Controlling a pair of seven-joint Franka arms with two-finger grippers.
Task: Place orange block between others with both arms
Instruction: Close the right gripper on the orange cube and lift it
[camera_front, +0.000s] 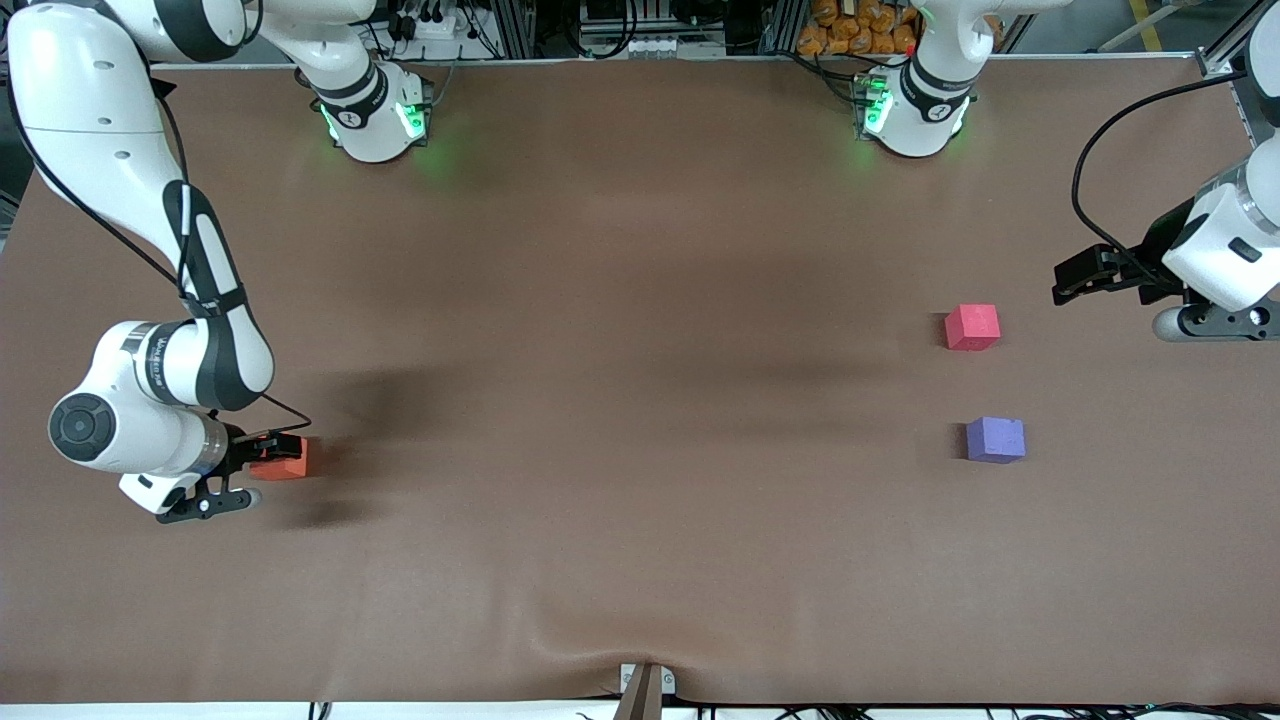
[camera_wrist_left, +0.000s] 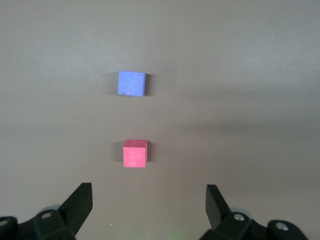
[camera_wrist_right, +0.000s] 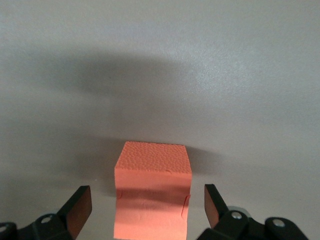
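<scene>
A: At the right arm's end of the table, the small bright orange foam cube (camera_front: 285, 458) is straddled by the right gripper (camera_wrist_right: 146, 204), jaws spread wide, nothing pinched yet
B: Left gripper (camera_wrist_left: 148, 203)?
A: Also spread, empty, held waiting over the left arm's end, beside the pinkish-red foam cube (camera_front: 972, 327). Purple-blue foam cube (camera_front: 995, 440) sits nearer the front camera than the red one
B: Risks?
A: Soft foam could be squashed or skewed if the fingers close off-centre. Gap between the two cubes looks only slightly wider than one block, so either could be knocked at placement
B: Room?
A: Brown table mat (camera_front: 640, 400) is bare between both ends; orange cube lies well in from its edge
</scene>
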